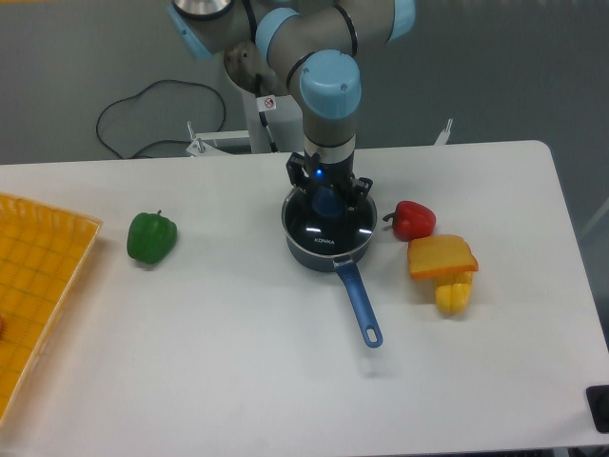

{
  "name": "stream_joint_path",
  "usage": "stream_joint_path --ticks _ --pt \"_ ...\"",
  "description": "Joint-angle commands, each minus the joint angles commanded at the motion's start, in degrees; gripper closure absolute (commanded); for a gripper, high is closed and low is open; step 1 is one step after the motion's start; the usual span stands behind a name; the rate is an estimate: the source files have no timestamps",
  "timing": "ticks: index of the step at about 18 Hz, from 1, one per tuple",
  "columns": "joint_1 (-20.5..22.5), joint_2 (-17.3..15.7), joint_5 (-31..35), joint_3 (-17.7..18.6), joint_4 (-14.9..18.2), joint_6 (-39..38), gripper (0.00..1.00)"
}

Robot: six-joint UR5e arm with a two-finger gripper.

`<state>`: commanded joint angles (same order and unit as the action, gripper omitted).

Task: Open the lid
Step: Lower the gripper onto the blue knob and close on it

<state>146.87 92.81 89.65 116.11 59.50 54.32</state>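
— While you look down at the saucepan (328, 249), where's the lid (330, 227)?
— Seated on it, directly beneath your end effector (326, 201), whose fingers grip its blue knob.

blue-knobbed lid (329, 227) – green pepper (151, 237), orange grid tray (38, 276).

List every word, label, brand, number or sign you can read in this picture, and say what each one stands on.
"KONKA": white lettering on the glass lid, near its front edge, by the saucepan handle side.
Small white sticker with a red mark on the robot arm's base behind: a sign of some kind, too small to read.
No other text shows on the peppers, the tray or the table.
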Motion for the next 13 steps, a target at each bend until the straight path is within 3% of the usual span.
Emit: stream_joint_path --ticks 9,13 --pt "-0.7 0.4 -0.2 -4.7 5.5 -0.4 0.34" --pt "-1.1 1.8 -1.2 -9.1 9.3 -2.4 0.34"
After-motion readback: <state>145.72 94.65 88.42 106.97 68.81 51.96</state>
